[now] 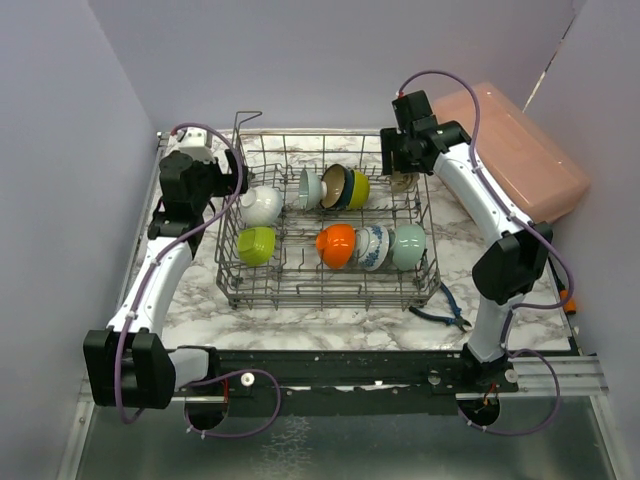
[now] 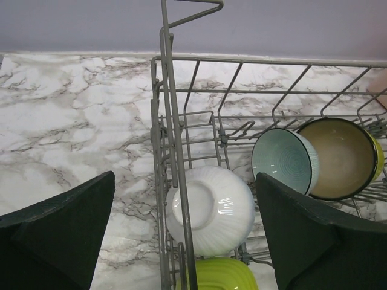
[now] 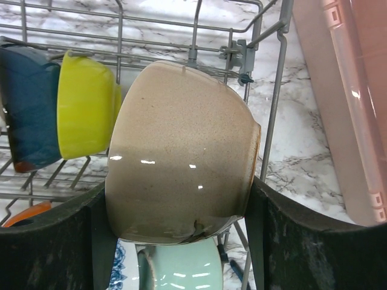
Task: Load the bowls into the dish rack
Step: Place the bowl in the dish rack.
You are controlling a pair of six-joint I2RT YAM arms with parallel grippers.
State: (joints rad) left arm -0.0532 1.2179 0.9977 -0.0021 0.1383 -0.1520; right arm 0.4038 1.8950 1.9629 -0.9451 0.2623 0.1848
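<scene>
"Since the near row of the large grey wire dish rack is filled by the lime green bowl, the orange bowl, the blue-patterned white bowl and the mint green bowl, where should the next one go?"

"Into the far row, most likely. The ribbed white bowl, the pale green bowl, the dark teal bowl and the yellow-green bowl stand on edge there. The free slot seems to be at the right end, by the far right corner."

"And the speckled beige bowl?"

"The right end effector is clenched on it, a finger on either side. The bowl is tipped on its side at that corner, just beside the yellow-green one. Whether it touches the wire yet cannot be told. It should go straight down between the tines, its tilt matched to its neighbours, clear of the rack's corner wire. The fingers should let go only once the rack bears the weight."

"The left end effector?"

"Spread wide and grasping nothing, over the rack's left wall by the white bowl. It is well apart from the work and need not move."

"Anything beyond?"

"The pink translucent plastic box lies on the marble table just past the right arm. A straight lift out afterwards would keep the arm off it."
</scene>
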